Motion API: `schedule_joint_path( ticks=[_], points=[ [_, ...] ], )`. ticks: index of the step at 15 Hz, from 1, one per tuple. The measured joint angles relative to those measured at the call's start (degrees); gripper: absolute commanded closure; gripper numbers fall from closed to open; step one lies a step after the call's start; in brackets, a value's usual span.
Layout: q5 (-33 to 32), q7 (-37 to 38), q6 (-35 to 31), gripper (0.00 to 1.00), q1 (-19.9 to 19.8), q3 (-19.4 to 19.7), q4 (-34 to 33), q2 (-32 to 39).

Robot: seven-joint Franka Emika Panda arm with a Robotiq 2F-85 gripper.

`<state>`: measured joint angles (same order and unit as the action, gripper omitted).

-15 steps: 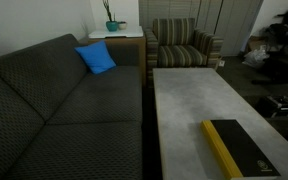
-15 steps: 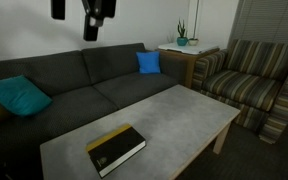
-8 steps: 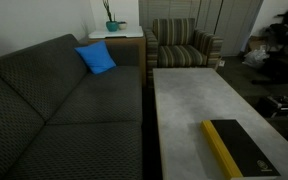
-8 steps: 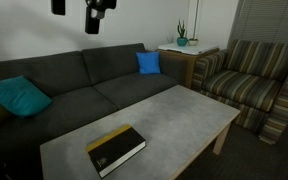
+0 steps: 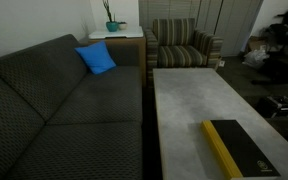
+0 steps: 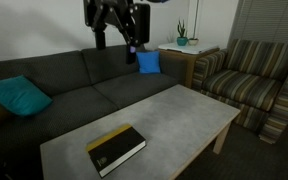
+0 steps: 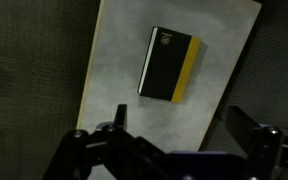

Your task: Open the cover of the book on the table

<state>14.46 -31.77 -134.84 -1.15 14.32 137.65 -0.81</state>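
Observation:
The book point(image 5: 239, 148) lies closed and flat near one end of the pale grey table point(image 5: 189, 95). Its black cover point(image 7: 162, 62) faces up, with the yellow spine along one long edge. It shows in both exterior views, including here point(image 6: 116, 149), and in the wrist view. My gripper point(image 6: 117, 40) hangs high in the air above the sofa and the table, far from the book. Its fingers are spread wide and hold nothing. In the wrist view the gripper point(image 7: 184, 135) sits at the bottom edge, with the book well beyond it.
A dark grey sofa point(image 6: 74, 80) runs along the table's long side, with a blue cushion point(image 6: 148, 62) and a teal cushion point(image 6: 19, 96). A striped armchair point(image 6: 246, 75) and a wooden side table with a plant point(image 6: 182, 45) stand past the far end.
In an exterior view the arm has swung down and to the right, and the gripper now shows fully with its fingers spread. The book has not moved.

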Motion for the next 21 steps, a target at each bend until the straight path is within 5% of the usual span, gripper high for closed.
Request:
schedule_joint_path(
  ticks=[4, 10, 21],
  points=[
    [3.7, -0.6, -1.2, 0.0, -1.0, -0.7, -3.5, 8.4],
    [3.6, -0.5, -1.2, 0.0, -1.4, -1.1, -4.2, 8.7],
    [-6.9, -1.9, -1.1, 0.0, -3.2, -9.1, -6.9, 16.0]
  ],
)
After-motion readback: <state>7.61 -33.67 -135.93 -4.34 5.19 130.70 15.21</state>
